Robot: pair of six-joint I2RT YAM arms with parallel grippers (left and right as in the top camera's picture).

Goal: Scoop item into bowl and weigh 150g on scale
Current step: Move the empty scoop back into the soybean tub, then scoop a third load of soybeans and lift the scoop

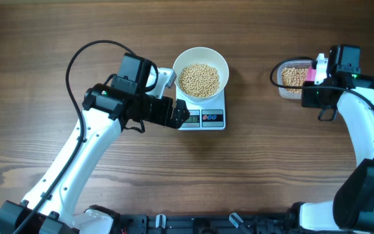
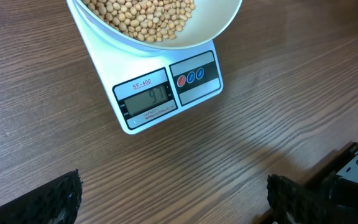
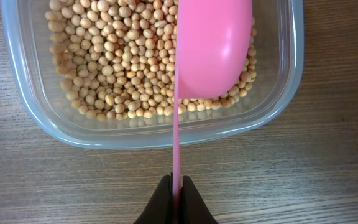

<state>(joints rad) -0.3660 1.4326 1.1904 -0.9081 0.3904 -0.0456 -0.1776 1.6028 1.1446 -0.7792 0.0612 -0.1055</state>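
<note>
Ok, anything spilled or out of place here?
Nothing stands out. Beans are only in the bowl and container, none on the table. The bowl sits on the scale; the right gripper pinches the scoop over the container.

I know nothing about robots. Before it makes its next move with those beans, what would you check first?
1. Bowl sits on the scale, with beans inside: ok.
2. Target weight reached: not ok. The display seems to show only two digits, though they are hard to read.
3. Right jaws are shut on the pink scoop's thin handle: ok.
4. Scoop is over the clear container, which holds plenty of beans: ok.
5. Scoop is loaded: cannot tell, as its inside is not visible.
6. Left jaws are open, empty and apart from the bowl: ok.
</note>
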